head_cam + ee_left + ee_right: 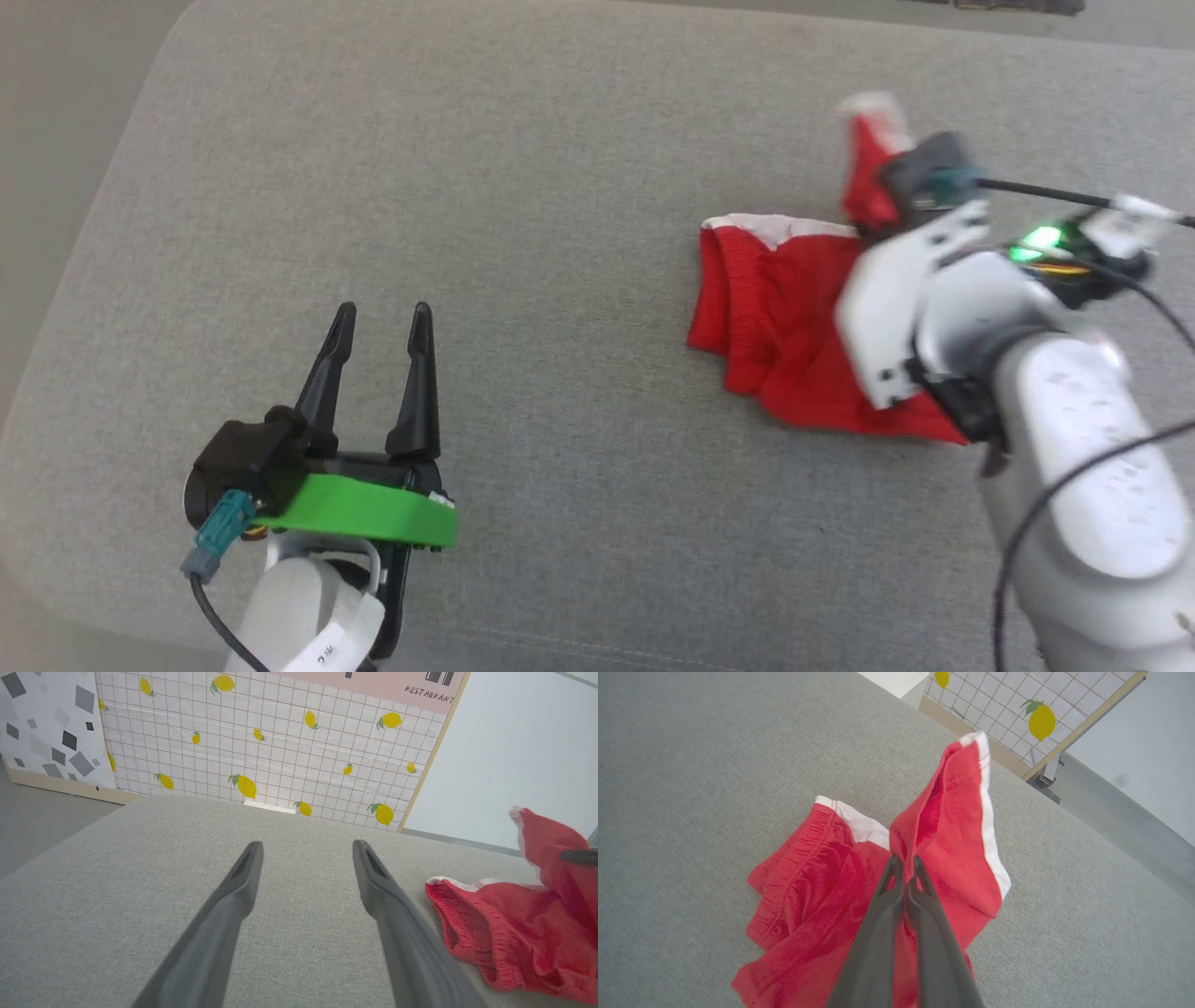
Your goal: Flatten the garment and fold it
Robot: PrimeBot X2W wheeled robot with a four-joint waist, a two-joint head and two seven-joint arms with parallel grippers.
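The shorts [775, 308] lay crumpled right of centre in the head view, one leg raised. The right wrist view showed the right tool [904, 861] pinching that leg. In the head view its arm [1074, 439] covered the grip, and the left tool [383, 313] gaped empty near the near-left corner.

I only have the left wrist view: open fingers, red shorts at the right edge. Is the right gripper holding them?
Observer: Yes. The right wrist view shows the right gripper shut on a fold of the garment, one leg held raised.
Operator: Where does the right arm come in?
Observer: In the head view its pale forearm crosses over the garment's near right corner.
Operator: Any marking on the raised leg?
Observer: A white stripe runs along its outer edge.
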